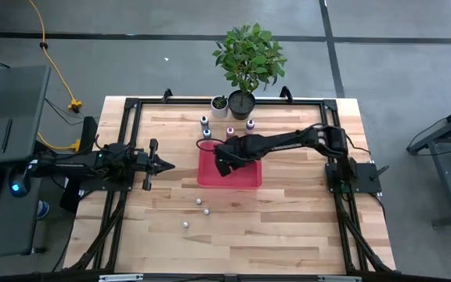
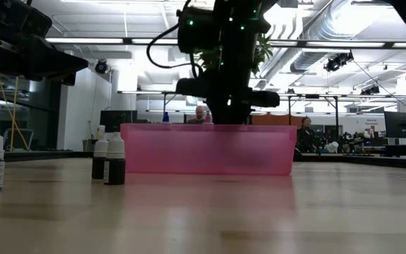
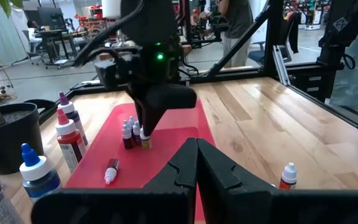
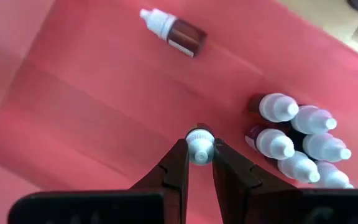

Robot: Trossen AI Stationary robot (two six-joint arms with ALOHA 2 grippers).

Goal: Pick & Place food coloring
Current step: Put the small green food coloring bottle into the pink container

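A red tray (image 1: 245, 178) lies mid-table. In it several tiny white-capped food coloring bottles (image 4: 300, 146) stand upright in a cluster, and one (image 4: 174, 31) lies on its side. My right gripper (image 4: 199, 163) reaches over the tray from the right, pointing steeply down, shut on another tiny bottle (image 3: 145, 138) beside the cluster. More tiny pieces (image 1: 198, 201) rest on the wood nearer the front edge. My left gripper (image 1: 167, 164) waits level at the tray's left, shut and empty. My right gripper pinches the tiny bottle's white cap (image 4: 199, 151) between its two fingertips, coming from above and pointing steeply down. The bottle hangs upright below the fingers, its lower end (image 3: 146, 144) down inside the tray beside the cluster. Whether it touches the tray floor, I cannot tell.
Larger dropper bottles (image 1: 204, 121) (image 1: 230, 131) (image 1: 250, 124) stand behind the tray. A leafy plant in a dark pot (image 1: 242, 102) and a small white pot (image 1: 220, 104) stand at the far edge. Bare wood lies in front of the tray and to its right.
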